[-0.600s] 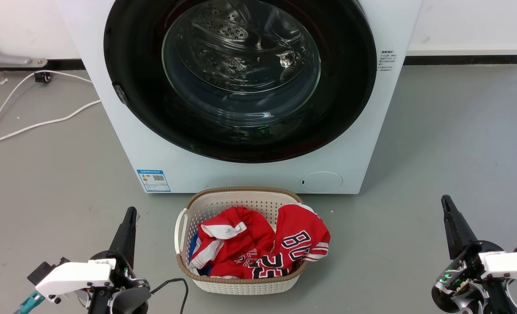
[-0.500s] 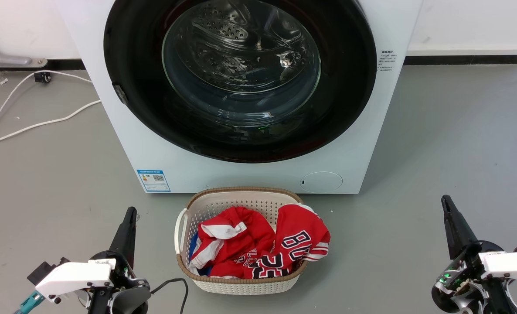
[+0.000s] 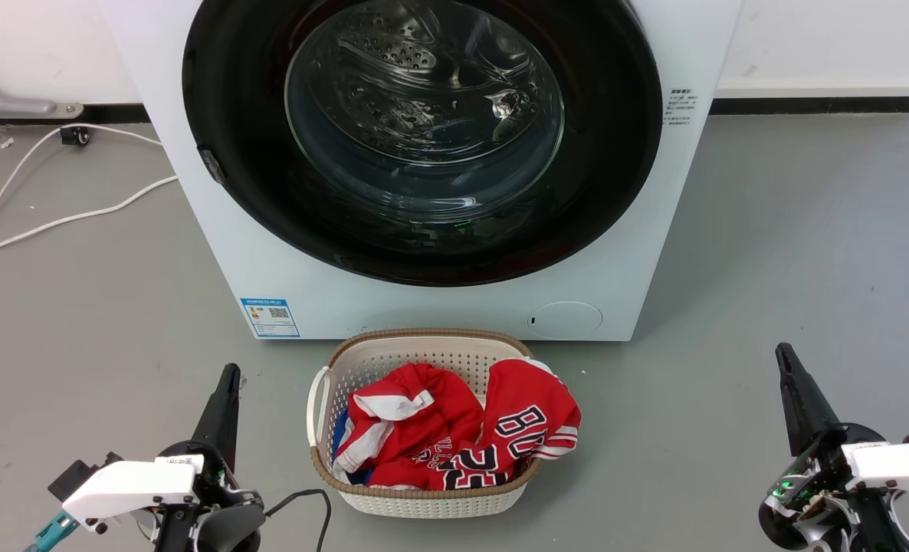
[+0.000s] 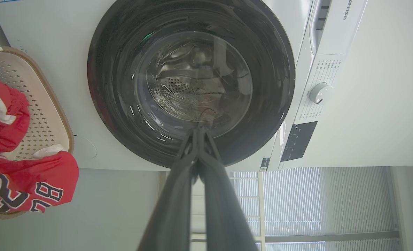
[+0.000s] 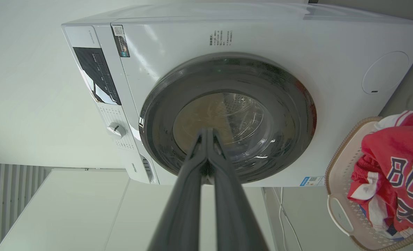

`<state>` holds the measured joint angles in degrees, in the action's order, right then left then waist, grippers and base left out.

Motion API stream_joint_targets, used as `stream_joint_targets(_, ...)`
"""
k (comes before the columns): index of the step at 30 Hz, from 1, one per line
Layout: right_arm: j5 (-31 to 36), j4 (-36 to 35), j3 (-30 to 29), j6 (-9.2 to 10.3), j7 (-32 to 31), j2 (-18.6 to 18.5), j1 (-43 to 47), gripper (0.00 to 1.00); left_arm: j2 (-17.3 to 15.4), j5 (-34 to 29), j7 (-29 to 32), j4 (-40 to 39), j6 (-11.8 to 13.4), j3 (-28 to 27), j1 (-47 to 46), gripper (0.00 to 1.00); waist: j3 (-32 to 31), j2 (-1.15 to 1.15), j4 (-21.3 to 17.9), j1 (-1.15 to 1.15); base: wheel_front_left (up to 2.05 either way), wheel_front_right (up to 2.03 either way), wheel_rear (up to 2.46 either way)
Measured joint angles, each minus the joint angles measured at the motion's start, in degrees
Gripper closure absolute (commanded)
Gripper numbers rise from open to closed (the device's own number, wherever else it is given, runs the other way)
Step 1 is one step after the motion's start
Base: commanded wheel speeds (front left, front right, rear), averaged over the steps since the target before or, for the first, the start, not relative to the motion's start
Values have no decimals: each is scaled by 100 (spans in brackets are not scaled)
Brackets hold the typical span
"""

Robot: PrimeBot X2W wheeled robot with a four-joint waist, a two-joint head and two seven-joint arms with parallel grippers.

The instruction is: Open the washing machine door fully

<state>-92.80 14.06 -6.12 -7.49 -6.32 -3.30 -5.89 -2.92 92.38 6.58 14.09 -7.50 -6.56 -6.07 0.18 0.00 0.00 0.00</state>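
Note:
The washing machine door [image 3: 615, 176], a wide glossy black disc with a bulging clear glass centre, lies flush against the white machine front [image 3: 424, 307]. It also faces me in the left wrist view as the door [image 4: 116, 87] and in the right wrist view as the door [image 5: 290, 115]. My left gripper [image 3: 229, 373] hangs low at the lower left, shut and empty, well short of the machine. Its tips [image 4: 199, 129] are pressed together. My right gripper [image 3: 783, 353] sits at the lower right, likewise shut on nothing, tips [image 5: 206, 131] touching.
A cream laundry basket [image 3: 362, 491] holding red jerseys [image 3: 462, 429] stands on the grey floor right before the machine, between my arms. White cables [image 3: 56, 218] trail over the floor at the left. A small round white flap [image 3: 566, 320] sits low on the machine front.

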Motion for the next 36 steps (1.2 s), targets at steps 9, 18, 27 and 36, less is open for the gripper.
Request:
stream_joint_targets(9, 1, 0, -4, 0, -1, 3, -1, 100, 0, 0, 0, 0, 0, 0, 0, 100, 0, 0, 0, 0, 0, 0, 0)
stream_joint_targets(18, 21, 269, 7, 9, 62, 32, 298, 0, 25, -8, -67, 258, 10, 49, 284, 0, 1, 0, 0, 0, 0, 0, 0)
stream_joint_targets(27, 767, 93, -77, 9, 311, 33, 309, 0, 25, -709, -322, 14, 82, 3, 284, 0, 11, 0, 4, 0, 0, 0, 0)
stream_joint_targets(36, 2029, -366, -34, 9, 536, 33, 381, 0, 23, -1887, -545, -412, 358, 179, 285, 0, 31, 0, 16, 0, 0, 0, 0)
